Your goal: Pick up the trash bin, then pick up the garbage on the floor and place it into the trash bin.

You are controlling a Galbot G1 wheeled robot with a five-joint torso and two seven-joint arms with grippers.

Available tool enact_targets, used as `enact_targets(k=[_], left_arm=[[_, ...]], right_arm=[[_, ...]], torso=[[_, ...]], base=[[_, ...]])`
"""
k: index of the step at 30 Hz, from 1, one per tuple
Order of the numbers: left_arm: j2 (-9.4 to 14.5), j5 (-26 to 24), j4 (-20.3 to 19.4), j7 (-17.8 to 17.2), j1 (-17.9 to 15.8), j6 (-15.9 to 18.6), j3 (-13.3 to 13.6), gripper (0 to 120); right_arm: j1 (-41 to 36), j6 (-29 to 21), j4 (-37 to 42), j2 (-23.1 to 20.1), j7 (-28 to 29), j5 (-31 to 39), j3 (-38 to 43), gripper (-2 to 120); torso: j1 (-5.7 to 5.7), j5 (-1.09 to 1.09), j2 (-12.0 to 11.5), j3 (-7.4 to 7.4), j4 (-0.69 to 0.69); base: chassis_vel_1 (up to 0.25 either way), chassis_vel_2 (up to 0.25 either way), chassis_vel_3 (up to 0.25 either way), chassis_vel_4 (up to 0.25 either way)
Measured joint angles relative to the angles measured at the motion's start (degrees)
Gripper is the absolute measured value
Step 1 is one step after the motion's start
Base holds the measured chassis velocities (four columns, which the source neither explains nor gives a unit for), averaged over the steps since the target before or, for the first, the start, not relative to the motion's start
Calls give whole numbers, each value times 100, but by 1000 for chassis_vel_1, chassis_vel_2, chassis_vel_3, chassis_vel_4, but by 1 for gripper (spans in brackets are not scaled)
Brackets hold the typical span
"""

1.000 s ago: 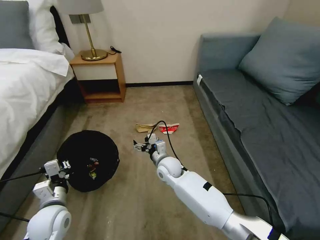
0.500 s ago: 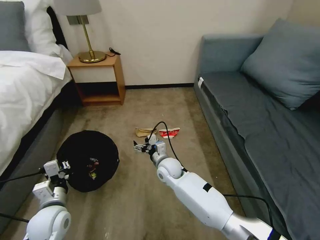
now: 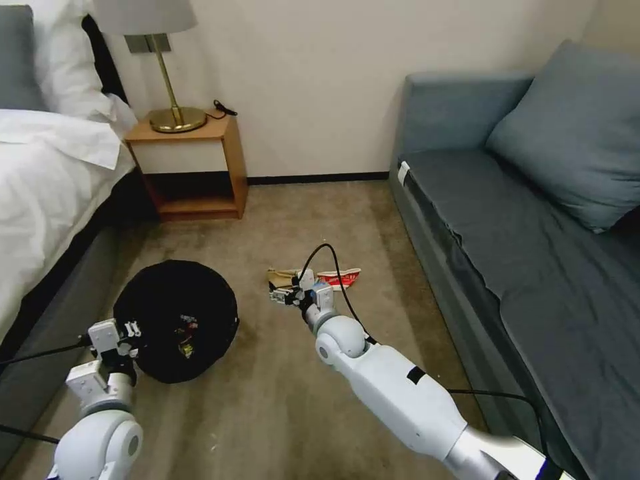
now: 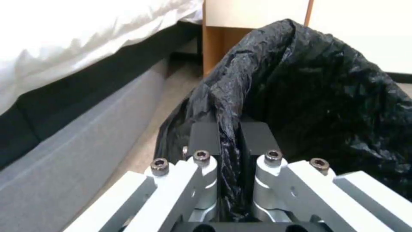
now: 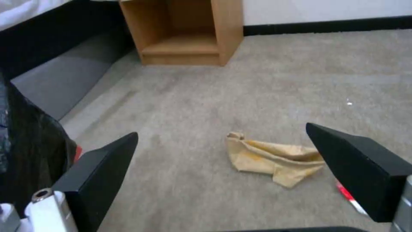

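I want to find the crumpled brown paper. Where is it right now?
The crumpled brown paper lies on the carpet in the middle of the head view, just left of the crushed red-white cup, with the open right gripper right by it.

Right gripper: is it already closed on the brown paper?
No, the right gripper is open, its fingers spread wide, with the brown paper lying on the carpet beyond them.

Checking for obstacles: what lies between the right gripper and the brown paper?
Bare carpet between right gripper and brown paper, in the right wrist view.
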Motion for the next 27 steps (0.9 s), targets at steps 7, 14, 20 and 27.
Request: enact_targets(k=[7,14,20,27], left_arm=[[9,-5,28,1,-20,0,-2,7],[17,-13,51,2,-67,0,4,7],[46,-21,88,2,-98,0,14,7],[95,-38,142,1,-150,12,6,7]], right_arm=[[2,4,-16,4,-32,-27,-16,100],[16,19,-19,-53,-183,-147,-79,100],[45,6,-10,-203,-401,-263,-302,100],[137,-2,-47,-183,-437,-296,-417,100]], torso=[[0,0,0,0,1],[0,0,0,0,0],[0,0,0,0,0],[0,0,0,0,0]], base=[[-112,112,117,-125],[-106,116,116,-101],[-97,101,91,-97],[-64,66,55,-65]])
